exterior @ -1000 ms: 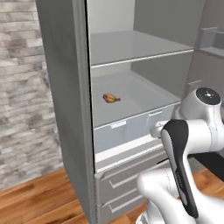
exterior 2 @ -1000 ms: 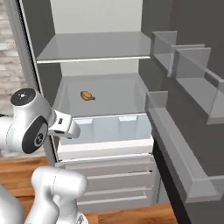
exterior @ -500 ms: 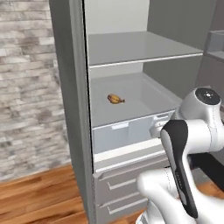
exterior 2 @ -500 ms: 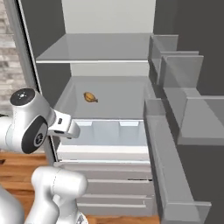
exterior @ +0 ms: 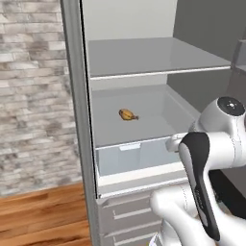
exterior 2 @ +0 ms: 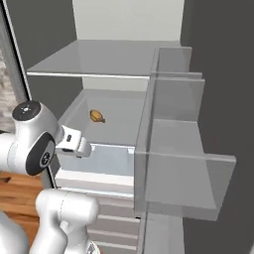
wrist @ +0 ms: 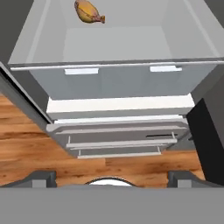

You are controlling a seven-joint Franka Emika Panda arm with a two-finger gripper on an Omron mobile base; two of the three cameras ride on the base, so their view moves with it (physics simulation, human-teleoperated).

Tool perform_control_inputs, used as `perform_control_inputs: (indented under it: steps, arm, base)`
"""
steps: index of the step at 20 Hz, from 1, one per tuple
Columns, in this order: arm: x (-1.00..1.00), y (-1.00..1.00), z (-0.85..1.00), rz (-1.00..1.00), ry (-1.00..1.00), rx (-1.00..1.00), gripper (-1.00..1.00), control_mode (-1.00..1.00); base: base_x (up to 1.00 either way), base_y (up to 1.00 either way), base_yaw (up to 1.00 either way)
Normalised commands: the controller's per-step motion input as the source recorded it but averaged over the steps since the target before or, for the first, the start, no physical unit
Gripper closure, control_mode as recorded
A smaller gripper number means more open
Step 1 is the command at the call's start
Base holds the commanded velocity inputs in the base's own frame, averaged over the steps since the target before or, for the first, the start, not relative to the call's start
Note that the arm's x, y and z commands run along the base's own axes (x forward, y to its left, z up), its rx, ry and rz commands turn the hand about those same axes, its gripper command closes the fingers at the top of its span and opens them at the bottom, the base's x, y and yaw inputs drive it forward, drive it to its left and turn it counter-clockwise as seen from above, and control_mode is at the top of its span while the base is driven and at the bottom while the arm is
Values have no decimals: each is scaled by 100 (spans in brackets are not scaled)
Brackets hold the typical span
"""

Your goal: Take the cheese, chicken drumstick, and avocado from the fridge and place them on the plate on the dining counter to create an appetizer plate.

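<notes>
The fridge (exterior: 153,57) stands open in front of me. A golden-brown chicken drumstick (exterior: 127,115) lies alone on the middle shelf, above a translucent drawer (exterior: 132,156). It also appears in the right base view as the drumstick (exterior 2: 96,116) and at the top of the hand view as the drumstick (wrist: 89,12). My gripper (wrist: 111,179) is open with nothing between its fingers. It hangs in front of the fridge, below and well short of the drumstick. The cheese, avocado, plate and dining counter are out of view.
The fridge door's translucent shelf bins (exterior 2: 178,163) stand close on the right. Grey lower drawers (wrist: 118,140) sit under the white ledge. A brick wall (exterior: 33,96) is left of the fridge, with wood floor (wrist: 26,144) below.
The whole picture has shifted, so the camera has moved: the fridge interior sits further right and the door bins loom larger. The drumstick lies as before and the gripper stays open.
</notes>
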Motion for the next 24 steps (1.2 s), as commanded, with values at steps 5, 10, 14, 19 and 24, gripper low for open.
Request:
perform_control_inputs:
  steps: [5, 10, 14, 19, 24]
  arm:
    - [0, 0, 0, 0, 0, 0, -100, 100]
    - [0, 0, 0, 0, 0, 0, -100, 100]
    - [0, 0, 0, 0, 0, 0, -100, 100]
    - [16, 1, -14, 8, 0, 0, -100, -100]
    - [35, 3, -8, 10, 0, 0, -100, -100]
  base:
    - [92, 5, 14]
    - [29, 0, 9]
    - [0, 0, 5]
    - [0, 0, 2]
    - [0, 0, 0]
